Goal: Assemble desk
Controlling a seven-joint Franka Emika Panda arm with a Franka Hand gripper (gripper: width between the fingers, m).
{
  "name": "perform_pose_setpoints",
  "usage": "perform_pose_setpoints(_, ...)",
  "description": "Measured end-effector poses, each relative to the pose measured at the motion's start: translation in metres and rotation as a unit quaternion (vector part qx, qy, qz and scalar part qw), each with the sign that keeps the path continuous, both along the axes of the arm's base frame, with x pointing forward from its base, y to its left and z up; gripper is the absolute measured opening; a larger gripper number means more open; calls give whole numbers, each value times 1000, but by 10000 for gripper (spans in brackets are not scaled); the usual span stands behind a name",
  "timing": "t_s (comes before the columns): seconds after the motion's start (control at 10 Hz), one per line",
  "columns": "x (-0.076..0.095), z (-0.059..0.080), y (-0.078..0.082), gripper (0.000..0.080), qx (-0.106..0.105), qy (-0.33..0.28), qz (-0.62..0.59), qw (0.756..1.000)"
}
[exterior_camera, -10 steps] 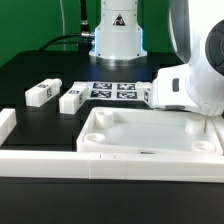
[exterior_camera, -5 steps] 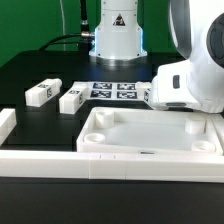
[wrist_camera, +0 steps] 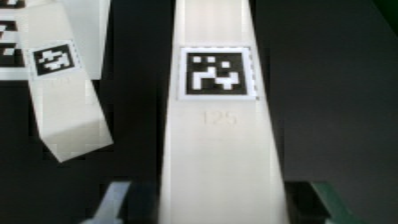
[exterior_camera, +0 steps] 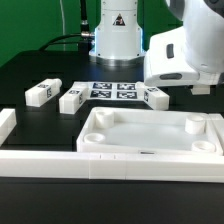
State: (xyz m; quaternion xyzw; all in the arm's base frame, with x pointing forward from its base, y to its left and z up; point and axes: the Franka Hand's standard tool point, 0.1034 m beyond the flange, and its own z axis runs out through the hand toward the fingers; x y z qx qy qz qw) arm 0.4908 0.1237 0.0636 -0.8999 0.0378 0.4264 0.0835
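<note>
Tabletop (exterior_camera: pixel 140 130) of the desk, a white tray with a raised rim, lies hollow side up on the black worktop (exterior_camera: pixel 30 70), just behind the long low border wall (exterior_camera: pixel 60 163). Beyond it, toward the exterior view's left, two short square legs lie side by side but apart: the outer leg (exterior_camera: pixel 40 92) and the inner leg (exterior_camera: pixel 72 98). The marker board (exterior_camera: pixel 113 90) lies flat in front of the robot base (exterior_camera: pixel 117 35), and a third leg (exterior_camera: pixel 157 97) lies at its edge on the exterior view's right, below the arm (exterior_camera: pixel 185 50), whose bulky white housing hides the jaws from this side. In the wrist view a tagged leg (wrist_camera: pixel 217 110) runs lengthwise between the dark fingers (wrist_camera: pixel 125 200), and the jaws are closed against its two long sides. A neighbouring leg (wrist_camera: pixel 63 100) lies beside it on the worktop, apart from it. In the exterior view the gripped leg is the small white block showing just under the arm's housing, to the right of the third leg.
</note>
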Motion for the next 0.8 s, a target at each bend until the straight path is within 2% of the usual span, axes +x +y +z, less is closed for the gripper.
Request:
perform_pose_setpoints(0.3, 6, -4, 2, 290, 1, -22, -1, 1000)
perform_pose_setpoints(0.4, 13, -2, -1, 290, 4, -44, 4, 999)
perform_pose_setpoints(0.5, 29, 16, -2, 290, 2, -84, 0, 996)
perform_pose_setpoints(0.6, 36, 30, -4, 291, -2, -122, -8, 992)
perform_pose_setpoints(0.8, 41, 52, -11, 291, -9, -156, -16, 988)
